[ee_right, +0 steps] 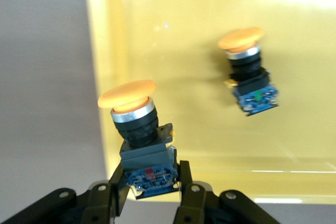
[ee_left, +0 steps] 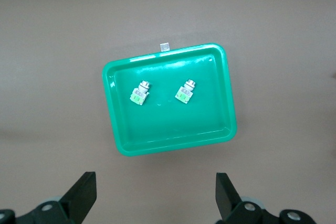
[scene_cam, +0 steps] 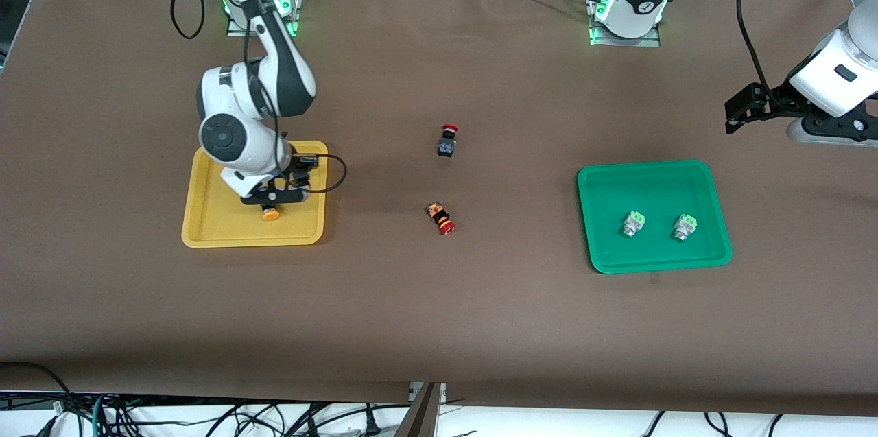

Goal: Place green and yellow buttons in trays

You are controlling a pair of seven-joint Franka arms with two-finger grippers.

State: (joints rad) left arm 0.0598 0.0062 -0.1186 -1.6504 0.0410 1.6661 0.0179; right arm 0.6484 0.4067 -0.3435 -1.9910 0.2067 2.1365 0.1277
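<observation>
My right gripper (scene_cam: 271, 202) is low over the yellow tray (scene_cam: 219, 231) and shut on the black body of a yellow button (scene_cam: 271, 214), its orange cap pointing away from the fingers. The right wrist view shows this button (ee_right: 134, 124) between my fingers (ee_right: 185, 174), and a second yellow button (ee_right: 247, 72) lying in the tray (ee_right: 173, 35). Two green buttons (scene_cam: 632, 223) (scene_cam: 684, 226) lie in the green tray (scene_cam: 651, 190). My left gripper (scene_cam: 737, 114) waits open and empty in the air at the left arm's end; its view shows the green tray (ee_left: 173, 124) and both buttons (ee_left: 140, 93) (ee_left: 186, 91).
Two red-capped black switches lie on the brown table between the trays, one (scene_cam: 448, 140) farther from the front camera and one (scene_cam: 442, 217) nearer. The right arm hides part of the yellow tray in the front view.
</observation>
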